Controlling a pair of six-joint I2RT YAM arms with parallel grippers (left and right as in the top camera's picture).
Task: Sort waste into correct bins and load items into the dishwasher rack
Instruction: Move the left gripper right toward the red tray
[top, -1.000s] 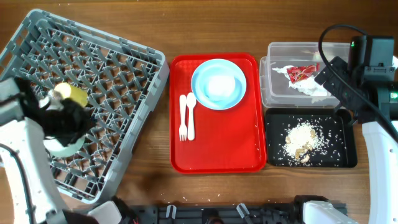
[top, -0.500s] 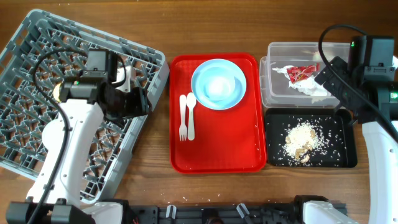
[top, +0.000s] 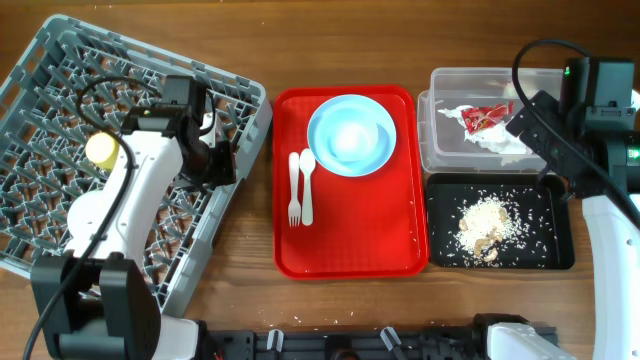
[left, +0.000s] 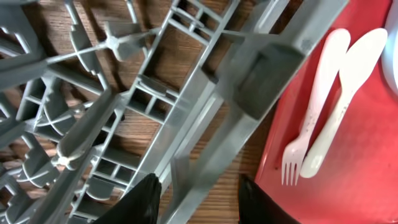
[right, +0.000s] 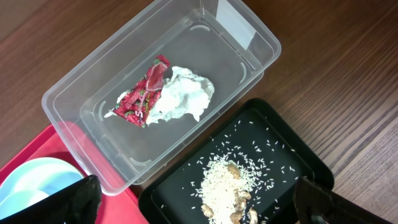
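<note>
The grey dishwasher rack (top: 60, 80) fills the left of the table. A yellow cup (top: 100, 150) lies in it. My left gripper (top: 222, 163) is open and empty over the rack's right rim (left: 249, 81), its fingers (left: 202, 205) straddling that rim. The white fork (top: 294, 190) and spoon (top: 307, 185) lie on the red tray, and also show in the left wrist view (left: 311, 118). The light-blue plate (top: 322, 135) has a paler round middle; I cannot tell if that is the bowl. My right gripper (right: 202, 202) is wide open above the clear tub.
The flat red tray (top: 350, 240) sits in the middle. The clear tub (top: 440, 150) holds the white napkin (right: 183, 96) and red wrapper (right: 143, 93). The black tray (top: 555, 250) holds rice crumbs (right: 224, 183). Cables loop over both arms.
My left arm swung from the rack's lower left to its right rim. The yellow cup stays in the rack. The right arm has not moved.
</note>
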